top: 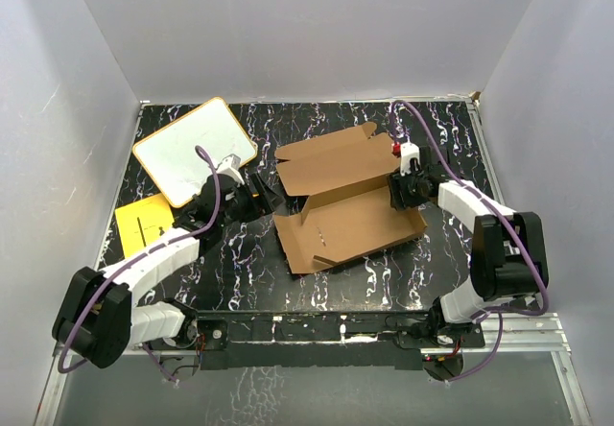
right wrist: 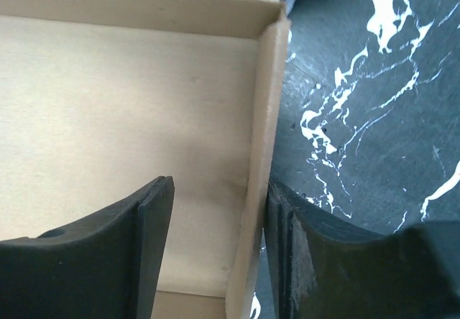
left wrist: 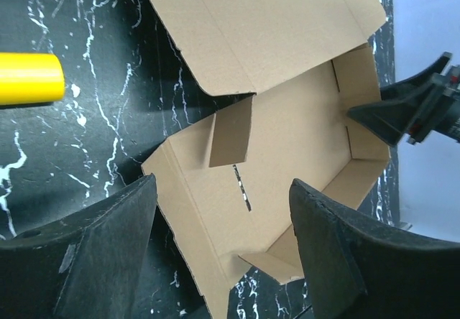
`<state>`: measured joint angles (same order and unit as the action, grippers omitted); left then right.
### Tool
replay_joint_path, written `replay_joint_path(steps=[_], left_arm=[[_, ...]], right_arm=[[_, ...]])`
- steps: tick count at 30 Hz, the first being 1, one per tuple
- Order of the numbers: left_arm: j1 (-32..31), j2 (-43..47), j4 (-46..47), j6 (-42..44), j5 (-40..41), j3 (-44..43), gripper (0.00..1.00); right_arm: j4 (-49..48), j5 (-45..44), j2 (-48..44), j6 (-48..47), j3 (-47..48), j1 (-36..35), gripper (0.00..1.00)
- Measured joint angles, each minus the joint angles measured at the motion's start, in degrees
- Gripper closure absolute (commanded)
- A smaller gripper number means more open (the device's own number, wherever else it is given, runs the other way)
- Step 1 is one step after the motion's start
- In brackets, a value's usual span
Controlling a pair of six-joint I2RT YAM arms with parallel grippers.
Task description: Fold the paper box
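The paper box [top: 350, 229] lies in the middle of the black marbled table as a shallow brown tray, with its lid [top: 331, 162] spread flat behind it. My left gripper [top: 257, 199] hovers open off the box's left end; in the left wrist view its jaws [left wrist: 223, 186] frame the tray [left wrist: 287, 139] without touching it. My right gripper [top: 398, 191] is at the tray's right wall. In the right wrist view it [right wrist: 219, 190] stands open astride that wall [right wrist: 255, 211]: the outer finger [right wrist: 291, 254] rests against the wall and the inner finger [right wrist: 151, 247] stands apart from it.
A white board with an orange rim [top: 192, 150] lies at the back left, and a flat yellow sheet [top: 144, 223] lies beside my left arm. A yellow bar [left wrist: 29, 78] shows at the left edge of the left wrist view. White walls enclose the table on three sides.
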<state>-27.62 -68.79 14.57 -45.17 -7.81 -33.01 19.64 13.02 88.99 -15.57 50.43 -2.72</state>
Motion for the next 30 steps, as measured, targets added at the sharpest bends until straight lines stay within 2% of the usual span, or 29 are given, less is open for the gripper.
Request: replay_joint_path(steps=[5, 10, 12, 15, 17, 19, 21, 22, 27, 30], left_arm=[[-0.13, 2.23, -7.76, 3.91, 3.26, -3.48, 0.25], [-0.13, 7.17, -10.27, 6.93, 3.91, -4.13, 0.07], [-0.11, 9.73, -8.92, 7.02, 3.87, -3.15, 0.06], [-0.11, 12.35, -7.56, 6.54, 3.87, -1.64, 0.07], [-0.11, 12.35, -7.52, 6.36, 3.45, -1.57, 0.11], [-0.11, 11.98, -7.65, 5.95, 2.58, -1.57, 0.13], [-0.11, 11.5, -7.72, 5.25, 1.44, -1.46, 0.15], [-0.11, 11.23, -7.65, 4.81, 0.72, -1.25, 0.15], [-0.11, 11.08, -7.39, 2.16, -2.8, 1.86, 0.18], [-0.11, 11.5, -8.09, 0.79, -3.34, 3.15, 0.23]], right_arm=[[0.04, 4.17, -4.11, -0.2, 0.02, 0.72, 0.29], [3.13, 12.83, -7.17, -3.93, 0.39, 3.26, 0.28], [5.92, 17.64, -7.93, -6.82, 1.29, 4.02, 0.28], [10.05, 23.93, -8.72, -11.47, 3.3, 4.28, 0.28], [13.11, 28.22, -8.92, -14.78, 5.42, 4.28, 0.27], [15.96, 32.54, -8.92, -17.9, 7.91, 4.24, 0.21], [18.78, 38.1, -8.92, -21.4, 10.45, 4.24, 0.1], [20.13, 41.2, -8.92, -23.41, 11.43, 4.24, 0.09], [31.87, 57.2, -8.48, -43.15, 12.46, 1.99, 0.02], [39.08, 62.23, -7.45, -56.24, 10.6, -0.35, 0.01]])
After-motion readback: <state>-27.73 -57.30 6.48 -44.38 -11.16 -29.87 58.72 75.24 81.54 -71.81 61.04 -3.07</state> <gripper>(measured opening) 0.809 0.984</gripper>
